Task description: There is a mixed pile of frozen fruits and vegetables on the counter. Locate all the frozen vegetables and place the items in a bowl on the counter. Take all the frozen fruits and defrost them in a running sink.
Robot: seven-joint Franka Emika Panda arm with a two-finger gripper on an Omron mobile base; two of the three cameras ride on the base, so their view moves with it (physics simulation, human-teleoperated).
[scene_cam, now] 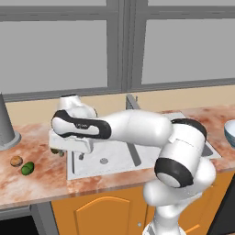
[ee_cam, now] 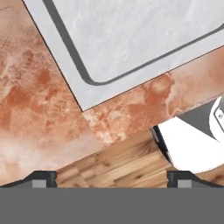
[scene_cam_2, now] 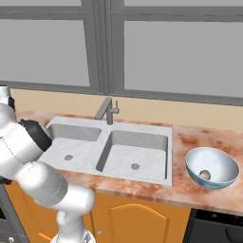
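Note:
My gripper (scene_cam: 73,151) hangs low over the left rim of the grey double sink (scene_cam: 114,160), with the arm stretched out to the left. In the hand view its fingertips (ee_cam: 43,177) stand wide apart, open and holding nothing, over the sink's corner (ee_cam: 83,103) and the reddish counter (ee_cam: 39,109). On the counter left of the sink lie an orange-tan ball (scene_cam: 16,160) and a bright green oblong (scene_cam: 27,168). A small dark olive piece (scene_cam: 57,150) peeks out beside the hand. The pale bowl (scene_cam_2: 211,166) stands right of the sink with the beige mushroom (scene_cam_2: 205,174) inside.
A grey tapered pot (scene_cam: 4,124) stands at the far left of the counter. The angular faucet (scene_cam_2: 108,110) rises behind the sink's middle. Windows back the counter, and wooden floor (ee_cam: 113,162) shows past its front edge.

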